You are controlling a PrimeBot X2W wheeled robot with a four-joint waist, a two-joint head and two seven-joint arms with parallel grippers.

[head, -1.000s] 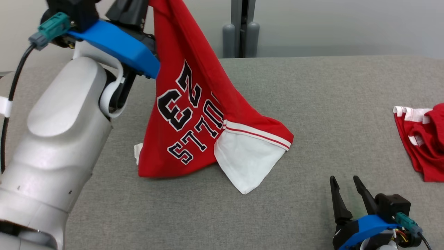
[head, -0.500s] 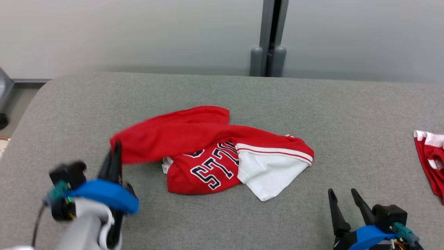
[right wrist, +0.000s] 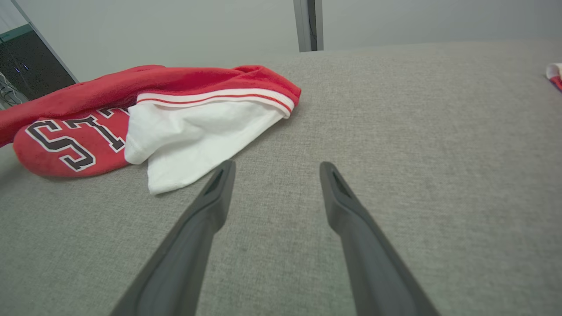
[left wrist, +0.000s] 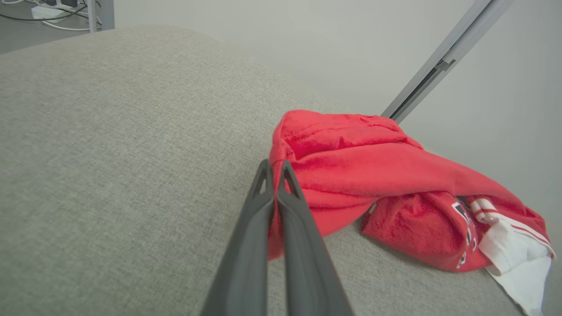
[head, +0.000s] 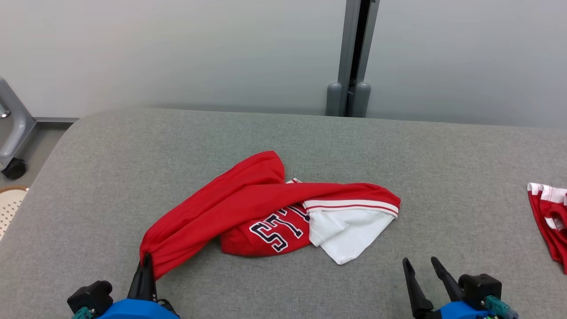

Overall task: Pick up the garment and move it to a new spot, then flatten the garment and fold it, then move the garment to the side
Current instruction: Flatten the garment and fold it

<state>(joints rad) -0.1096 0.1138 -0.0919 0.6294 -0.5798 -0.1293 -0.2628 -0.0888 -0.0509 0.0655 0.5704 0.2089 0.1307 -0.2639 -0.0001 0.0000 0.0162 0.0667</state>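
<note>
The garment [head: 248, 201] is a red jersey with dark lettering and a white inner panel, lying crumpled mid-table. One red edge stretches toward the near left, where my left gripper [head: 146, 261] is shut on it. In the left wrist view the closed fingers [left wrist: 275, 169] pinch that red edge of the garment [left wrist: 351, 166]. My right gripper [head: 421, 266] stands open at the near right, apart from the cloth. In the right wrist view its fingers [right wrist: 275, 169] are spread over bare table, with the garment's white panel [right wrist: 197, 131] ahead to the left.
The grey fabric table [head: 443, 177] spreads wide. A second red and white cloth [head: 549, 217] lies at the right edge. A grey post [head: 352, 57] stands behind the table, and a wheeled frame [head: 11, 133] sits on the floor at far left.
My left gripper came down from high up to the near left of the table, dragging the garment's edge with it; the jersey dropped from hanging to lying crumpled. The head camera also tilted.
</note>
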